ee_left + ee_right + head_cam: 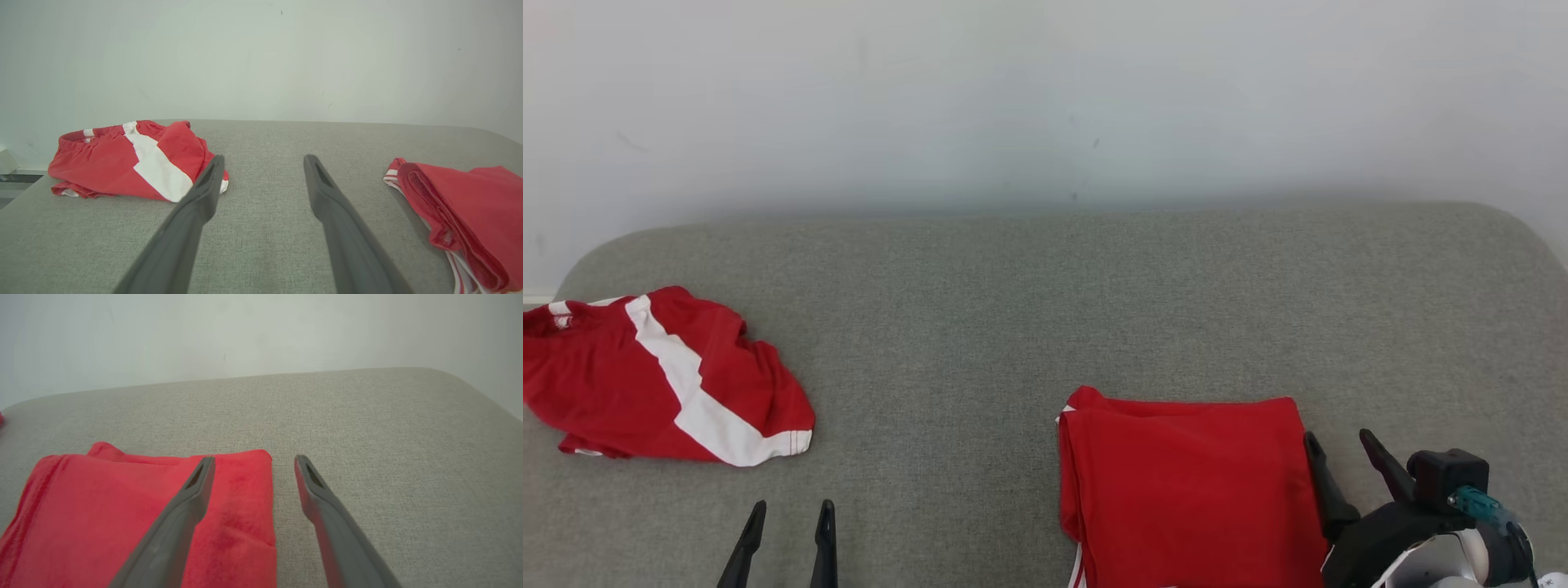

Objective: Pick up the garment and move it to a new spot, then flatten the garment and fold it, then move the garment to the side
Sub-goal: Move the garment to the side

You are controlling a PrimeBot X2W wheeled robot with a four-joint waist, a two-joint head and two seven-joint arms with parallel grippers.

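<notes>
Hovering low over grey surface [1045, 327]: left tool [793, 506] spread wide, empty; right tool [1338, 437] likewise, beside folded garment [1184, 490].

A grey upholstered surface [1045, 327] with rounded far corners carries two things, well apart. Crumpled red shorts [662, 380] with a white stripe lie at its left. A folded red garment [1188, 490] lies at its near right.
</notes>
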